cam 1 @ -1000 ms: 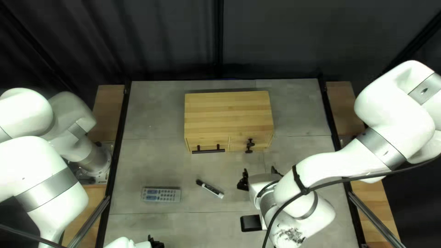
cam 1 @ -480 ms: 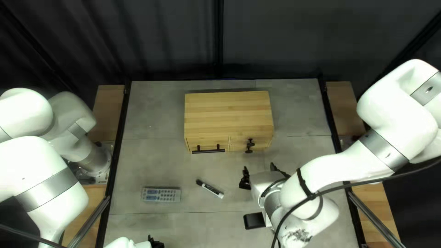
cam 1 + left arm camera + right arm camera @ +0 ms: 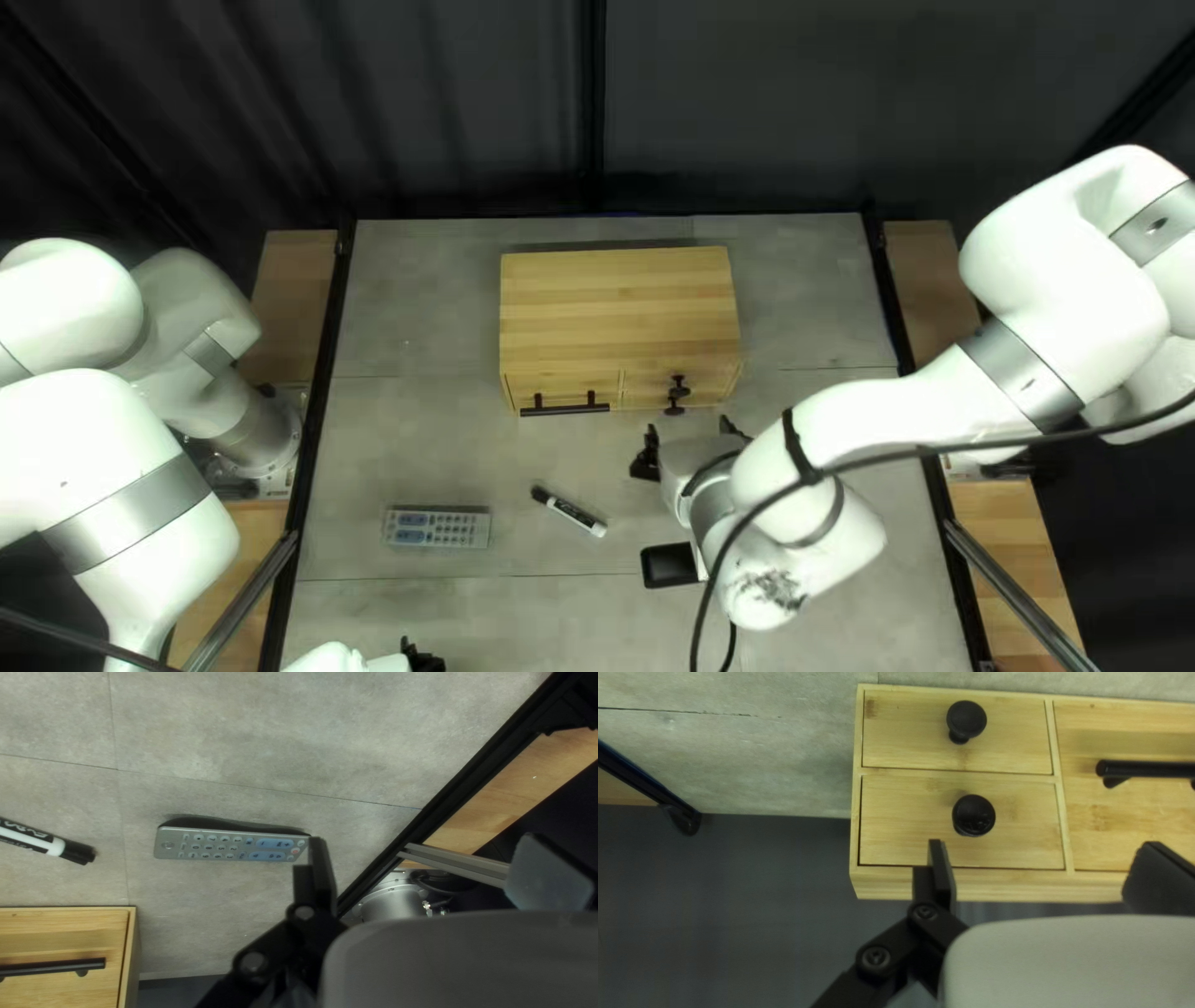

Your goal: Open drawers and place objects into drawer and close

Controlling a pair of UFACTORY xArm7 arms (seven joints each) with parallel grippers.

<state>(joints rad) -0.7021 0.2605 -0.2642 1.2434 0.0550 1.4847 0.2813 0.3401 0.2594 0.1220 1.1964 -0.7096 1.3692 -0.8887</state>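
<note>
- Drawers all look shut, so opening one seems to be the step in hand; loading and closing remain.
- Wooden cabinet (image 3: 620, 305) on the grey bench (image 3: 411, 311), toward its far edge. Its long axis runs left to right in the top left view; its front faces the near edge.
- Cabinet front, in the right wrist view: two small drawers, each with a round black knob, the nearer knob (image 3: 973, 814) and the farther knob (image 3: 967, 718), beside a wider drawer (image 3: 1126, 815) with a black bar handle (image 3: 1161, 769).
- Right pincer (image 3: 1044, 852): spread wide, holding nothing, facing the front. The next move probably calls for centring it on the nearer knob, narrowing it there and pulling straight out; an off-centre grip could slip.
- Left pincer (image 3: 423, 852): also wide and without a load, above the bench by the remote control (image 3: 230, 844).
- Remote control: flat at the left of the top left view, long axis left to right, blue-button end pointing left.
- Marker (image 3: 570, 512): on the bench between the remote control and the right arm, lying diagonally, black cap toward the far left, white end toward the near right.
</note>
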